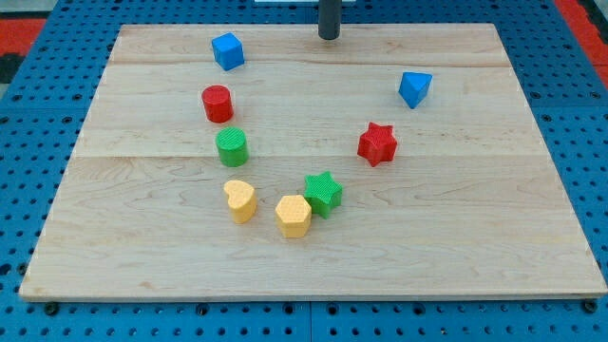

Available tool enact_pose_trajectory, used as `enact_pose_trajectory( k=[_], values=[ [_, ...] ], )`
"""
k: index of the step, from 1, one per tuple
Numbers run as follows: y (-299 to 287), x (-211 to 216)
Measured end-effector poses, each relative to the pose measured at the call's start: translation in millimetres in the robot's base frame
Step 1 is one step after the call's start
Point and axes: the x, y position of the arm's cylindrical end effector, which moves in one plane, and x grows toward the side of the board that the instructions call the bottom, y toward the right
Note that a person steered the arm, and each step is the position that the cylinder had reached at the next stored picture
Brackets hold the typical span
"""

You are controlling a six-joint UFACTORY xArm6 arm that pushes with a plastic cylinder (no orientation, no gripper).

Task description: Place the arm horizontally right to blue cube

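The blue cube (228, 50) sits near the view's top, left of centre, on the wooden board (475, 218). My tip (329, 37) is at the board's top edge, right of the blue cube, about a hundred pixels away and at roughly the same height in the view. It touches no block. A second blue block (414, 88), wedge-like in shape, lies at the view's right, below and right of my tip.
A red cylinder (218, 104) and a green cylinder (231, 147) lie below the blue cube. A red star (377, 143) is at the right. A yellow heart (240, 200), a yellow hexagon (294, 216) and a green star (324, 193) cluster near the bottom centre.
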Motion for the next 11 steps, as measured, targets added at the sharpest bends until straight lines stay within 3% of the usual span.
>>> enact_pose_trajectory(
  k=[6, 11],
  values=[
    [-0.7, 1.0],
    [-4.8, 37.7]
  ],
)
